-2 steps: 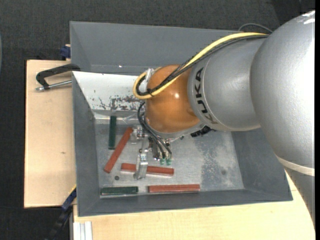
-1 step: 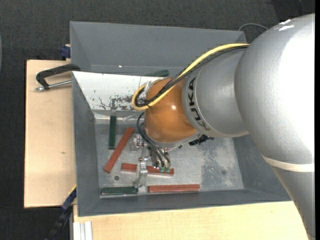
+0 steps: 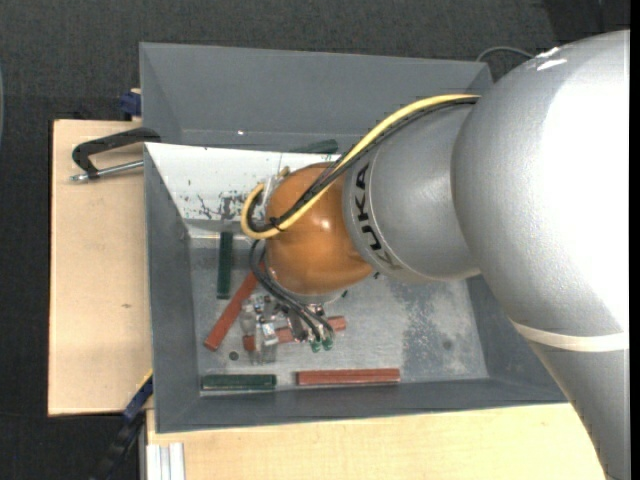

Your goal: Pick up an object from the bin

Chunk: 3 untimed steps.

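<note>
My gripper (image 3: pixel 266 334) is low in the bin's front left part, under the orange wrist cover. It sits over a short red-brown stick (image 3: pixel 300 332) that lies across the floor beneath it. A longer red-brown stick (image 3: pixel 229 316) slants away to the gripper's left. A dark green bar (image 3: pixel 224 263) stands lengthwise further back on the left. Metal parts and wires hide the fingertips.
Along the front wall lie a dark green bar (image 3: pixel 238 381) and a long red-brown bar (image 3: pixel 347 376). Another dark stick (image 3: pixel 322 148) rests at the back wall. The large arm covers the bin's right and middle.
</note>
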Each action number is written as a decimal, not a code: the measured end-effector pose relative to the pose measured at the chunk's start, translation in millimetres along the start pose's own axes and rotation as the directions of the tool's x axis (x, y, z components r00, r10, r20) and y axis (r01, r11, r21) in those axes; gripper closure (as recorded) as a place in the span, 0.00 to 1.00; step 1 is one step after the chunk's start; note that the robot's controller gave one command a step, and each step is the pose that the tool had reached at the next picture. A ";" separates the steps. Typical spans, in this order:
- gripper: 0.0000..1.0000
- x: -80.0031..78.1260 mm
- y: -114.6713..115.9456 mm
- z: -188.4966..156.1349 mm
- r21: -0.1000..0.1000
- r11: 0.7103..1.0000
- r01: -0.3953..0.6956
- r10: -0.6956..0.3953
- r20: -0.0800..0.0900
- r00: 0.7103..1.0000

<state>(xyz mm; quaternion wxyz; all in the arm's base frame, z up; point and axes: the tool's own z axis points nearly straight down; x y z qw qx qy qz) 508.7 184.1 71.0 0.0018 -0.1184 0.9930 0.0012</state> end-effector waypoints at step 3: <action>1.00 -5.8 -40.2 -140.6 0.001 1.000 0.010 -0.010 0.000 1.000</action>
